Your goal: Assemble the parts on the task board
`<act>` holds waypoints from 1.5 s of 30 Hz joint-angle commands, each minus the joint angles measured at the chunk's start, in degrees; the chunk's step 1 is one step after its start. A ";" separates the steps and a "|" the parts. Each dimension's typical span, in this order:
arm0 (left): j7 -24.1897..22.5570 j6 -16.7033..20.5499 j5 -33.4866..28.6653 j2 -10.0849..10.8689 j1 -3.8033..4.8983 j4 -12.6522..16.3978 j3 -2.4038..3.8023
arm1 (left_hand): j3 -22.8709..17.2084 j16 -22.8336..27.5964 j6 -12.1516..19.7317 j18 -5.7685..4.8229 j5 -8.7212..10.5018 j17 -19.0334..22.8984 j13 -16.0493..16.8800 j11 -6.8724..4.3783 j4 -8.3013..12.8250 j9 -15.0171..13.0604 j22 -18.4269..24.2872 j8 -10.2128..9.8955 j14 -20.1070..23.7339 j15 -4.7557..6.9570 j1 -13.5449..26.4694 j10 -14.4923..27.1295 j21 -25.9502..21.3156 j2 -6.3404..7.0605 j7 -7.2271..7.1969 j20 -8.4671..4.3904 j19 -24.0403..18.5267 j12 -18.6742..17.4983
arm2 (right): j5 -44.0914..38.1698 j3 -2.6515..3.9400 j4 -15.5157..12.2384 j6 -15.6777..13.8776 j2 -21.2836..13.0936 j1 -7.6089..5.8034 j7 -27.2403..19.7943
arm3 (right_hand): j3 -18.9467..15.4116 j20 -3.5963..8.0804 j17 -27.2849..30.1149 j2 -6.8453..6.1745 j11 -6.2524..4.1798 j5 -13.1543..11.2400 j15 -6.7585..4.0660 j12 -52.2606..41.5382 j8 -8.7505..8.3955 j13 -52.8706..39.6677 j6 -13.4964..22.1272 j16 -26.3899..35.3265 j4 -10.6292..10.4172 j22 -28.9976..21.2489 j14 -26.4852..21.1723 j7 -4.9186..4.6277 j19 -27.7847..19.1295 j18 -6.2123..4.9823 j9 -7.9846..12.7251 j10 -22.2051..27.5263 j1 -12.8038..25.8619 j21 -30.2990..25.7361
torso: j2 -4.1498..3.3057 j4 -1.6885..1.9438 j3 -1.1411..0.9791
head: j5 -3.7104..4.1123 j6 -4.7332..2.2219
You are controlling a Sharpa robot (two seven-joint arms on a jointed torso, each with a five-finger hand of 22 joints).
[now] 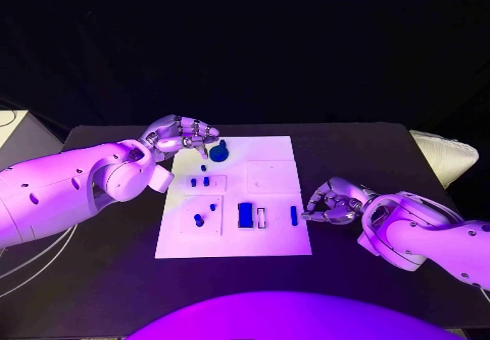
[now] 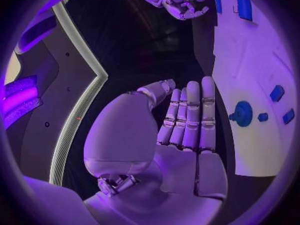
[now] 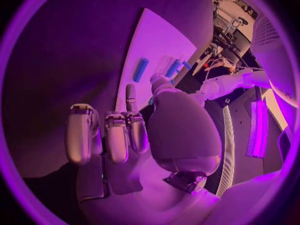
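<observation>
Overall light: strong violet-magenta wash across every view; the room behind is near black.
Brightest areas: the task board (image 1: 268,152) glows pale against the dark counter (image 1: 102,283); the left arm (image 1: 61,188) is nearly blown out to pink-white.
Shadows: soft and short beside the blue parts (image 1: 245,214); the counter swallows most detail.
Glare: sheen on the left robot hand (image 2: 181,120) and on the right robot hand (image 3: 125,130).
Distortion: both wrist views are fisheye circles in dark frames; the board's straight edges bend.
Focus: nearby palms look soft; small parts stay readable but fine detail is lost.
</observation>
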State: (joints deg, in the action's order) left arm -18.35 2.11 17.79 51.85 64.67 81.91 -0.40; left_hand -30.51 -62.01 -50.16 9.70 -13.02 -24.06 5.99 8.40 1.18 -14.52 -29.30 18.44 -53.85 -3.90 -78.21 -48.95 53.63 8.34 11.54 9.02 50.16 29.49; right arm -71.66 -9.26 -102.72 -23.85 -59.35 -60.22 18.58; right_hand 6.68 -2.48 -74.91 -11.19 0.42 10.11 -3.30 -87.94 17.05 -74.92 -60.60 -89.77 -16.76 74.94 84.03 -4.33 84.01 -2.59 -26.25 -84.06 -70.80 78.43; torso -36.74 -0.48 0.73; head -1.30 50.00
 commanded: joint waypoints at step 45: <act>-0.07 -0.94 0.07 0.21 -0.17 0.40 0.03 | 0.10 -0.06 0.50 0.90 -0.18 0.07 -0.13 -0.05 -0.50 0.14 0.13 0.28 0.35 -0.16 0.15 0.44 -0.29 -0.66 0.12 0.17 0.21 0.31 | -19.30 -0.30 4.55 8.55 9.38 2.72 11.04 | 3.76 0.77 -15.09 0.61 -1.05 1.25 -0.96 0.65 -0.49 -13.98 -1.63 -0.23 2.12 12.36 5.97 0.55 4.20 0.60 -0.83 -5.01 -12.75 0.08 | 0.06 0.62 0.14 | -0.48 0.00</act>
State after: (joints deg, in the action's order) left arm -18.18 2.02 17.88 52.09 64.52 82.13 -0.41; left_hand -30.28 -62.01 -49.96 9.69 -13.02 -24.07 5.91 8.40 0.94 -14.43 -29.22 18.44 -53.85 -3.89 -77.97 -48.95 53.64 8.11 11.75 9.02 50.16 29.46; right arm -87.52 -8.84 -98.81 -19.60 -50.08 -58.40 27.10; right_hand 9.98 -2.05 -74.91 -11.25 -0.14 10.97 -3.71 -87.49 16.13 -74.94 -61.80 -89.76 -14.77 74.90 84.02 -3.92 84.01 -2.59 -32.61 -83.90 -82.44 78.43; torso -36.70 0.05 0.90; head -1.83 50.00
